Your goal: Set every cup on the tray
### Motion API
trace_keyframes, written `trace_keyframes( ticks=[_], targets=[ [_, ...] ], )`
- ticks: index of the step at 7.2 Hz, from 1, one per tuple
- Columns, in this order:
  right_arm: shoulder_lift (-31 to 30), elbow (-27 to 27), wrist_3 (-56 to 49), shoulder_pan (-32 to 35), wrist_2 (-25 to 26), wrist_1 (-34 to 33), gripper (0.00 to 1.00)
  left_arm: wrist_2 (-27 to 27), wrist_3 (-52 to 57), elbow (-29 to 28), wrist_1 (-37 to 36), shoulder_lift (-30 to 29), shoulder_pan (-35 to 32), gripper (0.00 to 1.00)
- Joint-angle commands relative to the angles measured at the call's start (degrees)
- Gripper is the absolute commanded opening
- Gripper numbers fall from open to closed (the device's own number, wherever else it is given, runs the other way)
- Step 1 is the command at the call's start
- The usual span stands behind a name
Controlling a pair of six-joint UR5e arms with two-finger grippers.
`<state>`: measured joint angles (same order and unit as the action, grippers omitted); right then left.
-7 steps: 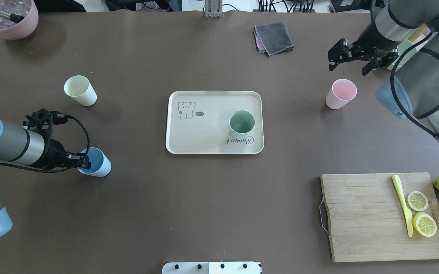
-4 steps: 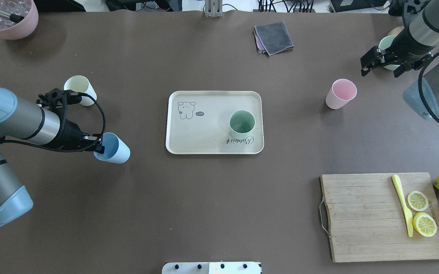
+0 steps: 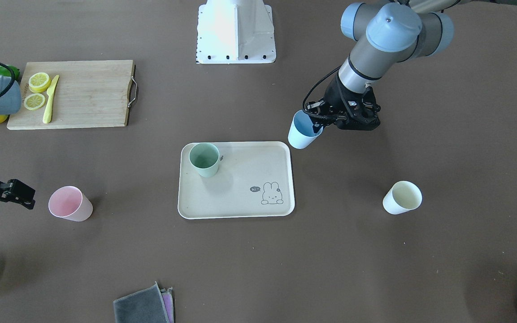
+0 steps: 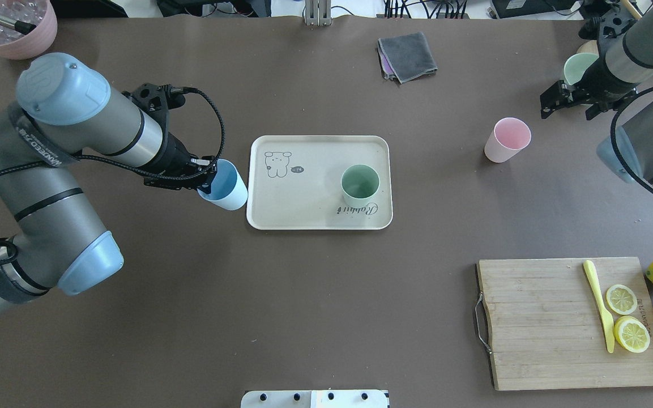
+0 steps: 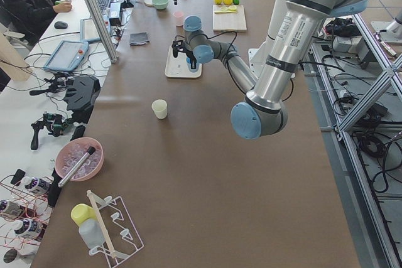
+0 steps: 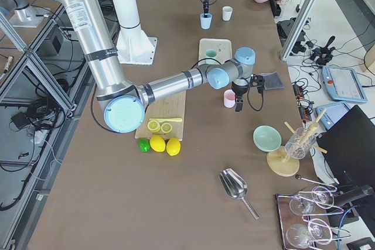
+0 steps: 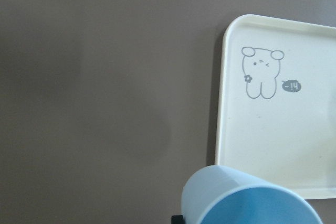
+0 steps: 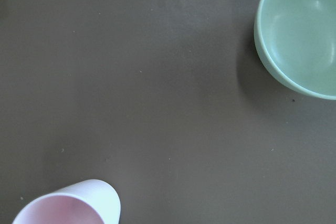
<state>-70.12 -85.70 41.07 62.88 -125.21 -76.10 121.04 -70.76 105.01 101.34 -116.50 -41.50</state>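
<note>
**Assessor:** Status of the carrying arm?

**Inspector:** The left gripper (image 4: pixel 208 177) is closed on the rim of the blue cup (image 4: pixel 225 186), apparently with one finger inside the wall and one outside. The cup hangs tilted, off the table, just beside the short edge of the Rabbit tray (image 4: pixel 309 212) at the bunny end.

**Assessor:** Tray contents?

**Inspector:** One green cup (image 4: pixel 359 185), upright, by the script. The pink cup (image 4: pixel 506 140) and the cream cup (image 3: pixel 402 197) stand on the table, well apart from the tray on opposite sides. The right gripper (image 4: pixel 568 106) is spread wide and holds nothing. It is near a mint bowl (image 4: pixel 578 67), apart from the pink cup.

**Assessor:** Hazards?

**Inspector:** Three, in my judgement.
- If carried across too low, the cup's base may clip the raised rim, which would twist it in a one-wall pinch.
- If released tilted, it may land on its edge and topple.
- If set too near the edge, it may perch on the rim.

**Assessor:** Recommendation?

**Inspector:** Clear the rim, level the cup, and release only over flat tray, apart from the green cup.
</note>
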Motion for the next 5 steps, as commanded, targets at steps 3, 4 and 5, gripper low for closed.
trace_keyframes(
  ticks=[3,4,5],
  targets=[
    [0.3,-0.6,8.2,-7.3,2.5,3.4,1.0,-3.9,-0.9,-1.0,-0.4,-1.6,2.5,0.0],
    [0.2,-0.3,8.2,-8.0,3.7,3.4,1.0,-5.3,-3.7,-1.1,-0.4,-2.3,3.6,0.0],
    [-0.1,-0.3,8.2,-8.2,4.0,3.4,0.98,-6.6,-5.1,-1.2,-0.4,-3.1,5.7,0.0]
  ],
)
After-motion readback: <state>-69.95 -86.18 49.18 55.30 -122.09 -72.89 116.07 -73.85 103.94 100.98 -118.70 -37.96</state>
